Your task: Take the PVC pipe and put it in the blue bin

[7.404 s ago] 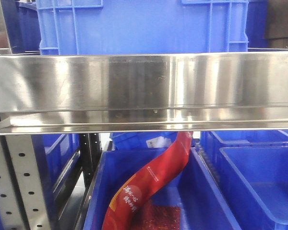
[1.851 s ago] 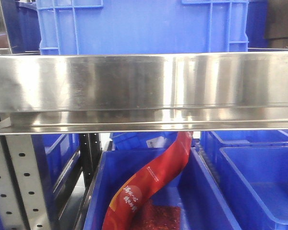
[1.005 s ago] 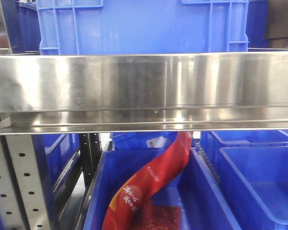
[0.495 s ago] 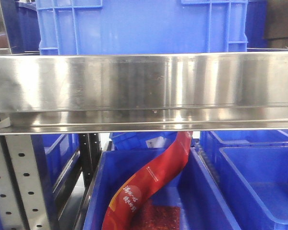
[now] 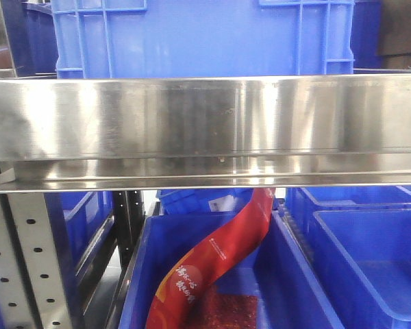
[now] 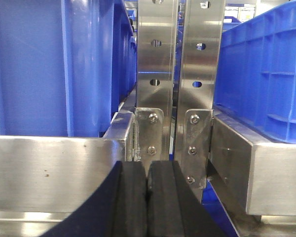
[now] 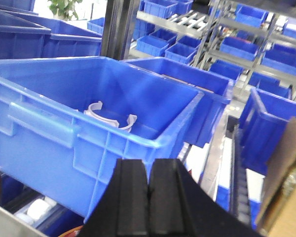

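Note:
In the right wrist view a large blue bin (image 7: 103, 143) stands in front of my right gripper (image 7: 149, 190), which is shut with its black pads together and empty, below and short of the bin's near rim. Inside the bin lie pale curved PVC pipe pieces (image 7: 108, 113). My left gripper (image 6: 147, 185) is shut and empty, pointing at the steel uprights (image 6: 157, 69) between two blue bins. Neither gripper shows in the front view.
A steel shelf beam (image 5: 205, 130) crosses the front view with a blue crate (image 5: 205, 34) on it. Below, a blue bin (image 5: 288, 274) holds a red bag (image 5: 219, 253). More blue bins (image 7: 266, 54) line racks in the right wrist view. A cardboard edge (image 7: 286, 168) is at right.

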Robot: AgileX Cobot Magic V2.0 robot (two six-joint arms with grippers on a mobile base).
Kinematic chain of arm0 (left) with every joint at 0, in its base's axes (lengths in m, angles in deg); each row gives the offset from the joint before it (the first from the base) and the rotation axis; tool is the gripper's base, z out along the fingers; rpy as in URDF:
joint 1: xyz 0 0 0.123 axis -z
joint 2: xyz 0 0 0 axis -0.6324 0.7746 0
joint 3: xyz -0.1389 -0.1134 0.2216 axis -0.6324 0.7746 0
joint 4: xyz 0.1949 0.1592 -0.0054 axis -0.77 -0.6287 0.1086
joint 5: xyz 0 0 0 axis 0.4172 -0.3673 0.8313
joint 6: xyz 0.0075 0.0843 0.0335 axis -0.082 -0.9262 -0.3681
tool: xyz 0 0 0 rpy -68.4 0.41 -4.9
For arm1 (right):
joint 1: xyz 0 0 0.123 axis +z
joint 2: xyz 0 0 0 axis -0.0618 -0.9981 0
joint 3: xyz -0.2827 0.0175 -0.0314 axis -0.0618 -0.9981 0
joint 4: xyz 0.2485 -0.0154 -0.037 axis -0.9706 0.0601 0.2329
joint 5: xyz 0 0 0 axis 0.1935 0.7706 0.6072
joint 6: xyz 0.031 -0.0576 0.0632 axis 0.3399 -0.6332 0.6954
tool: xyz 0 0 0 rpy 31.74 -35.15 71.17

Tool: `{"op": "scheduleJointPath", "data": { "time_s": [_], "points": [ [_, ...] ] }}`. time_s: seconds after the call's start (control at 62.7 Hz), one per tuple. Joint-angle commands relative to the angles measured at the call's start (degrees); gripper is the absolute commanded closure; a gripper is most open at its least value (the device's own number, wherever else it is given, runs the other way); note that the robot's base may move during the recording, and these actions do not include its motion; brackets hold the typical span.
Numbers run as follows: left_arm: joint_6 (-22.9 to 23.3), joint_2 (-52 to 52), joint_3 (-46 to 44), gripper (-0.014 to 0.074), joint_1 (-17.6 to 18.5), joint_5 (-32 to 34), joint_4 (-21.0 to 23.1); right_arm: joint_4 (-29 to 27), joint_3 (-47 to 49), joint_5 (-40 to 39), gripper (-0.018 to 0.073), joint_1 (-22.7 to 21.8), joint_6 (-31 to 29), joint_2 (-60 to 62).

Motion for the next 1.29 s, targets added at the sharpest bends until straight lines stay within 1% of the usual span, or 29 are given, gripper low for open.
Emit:
{"op": "scheduleJointPath", "data": {
  "time_s": [0.0,0.112,0.383,0.718,0.878,1.037,1.117,1.277],
  "points": [
    [0.5,-0.3,-0.1,0.0707,-0.2,0.4,0.0,0.8,-1.8,-1.5,0.0712,-0.4,-0.1,4.0],
    [0.5,-0.3,-0.1,0.0707,-0.2,0.4,0.0,0.8,-3.7,-1.4,0.0712,-0.4,-0.1,8.0],
    [0.5,-0.3,-0.1,0.0707,-0.2,0.4,0.0,0.7,-4.6,-1.1,0.0712,-0.4,-0.1,11.9],
    [0.5,-0.3,-0.1,0.0707,-0.2,0.4,0.0,0.6,-4.6,-1.1,0.0712,-0.4,-0.1,12.1],
    [0.5,-0.3,-0.1,0.0707,-0.2,0.4,0.0,-1.8,-4.6,-1.1,0.0712,-0.4,-0.1,12.1],
    [0.5,-0.3,-0.1,0.0707,-0.2,0.4,0.0,-1.9,-5.3,-1.6,0.0712,-0.4,-0.1,12.2],
    [0.5,-0.3,-0.1,0.0707,-0.2,0.4,0.0,-1.9,-7.4,-4.2,0.0712,-0.4,-0.1,12.3],
    [0.5,-0.3,-0.1,0.0707,-0.2,0.4,0.0,-2.4,-14.2,-14.3,0.0712,-0.4,-0.1,13.5]
  ]
}}
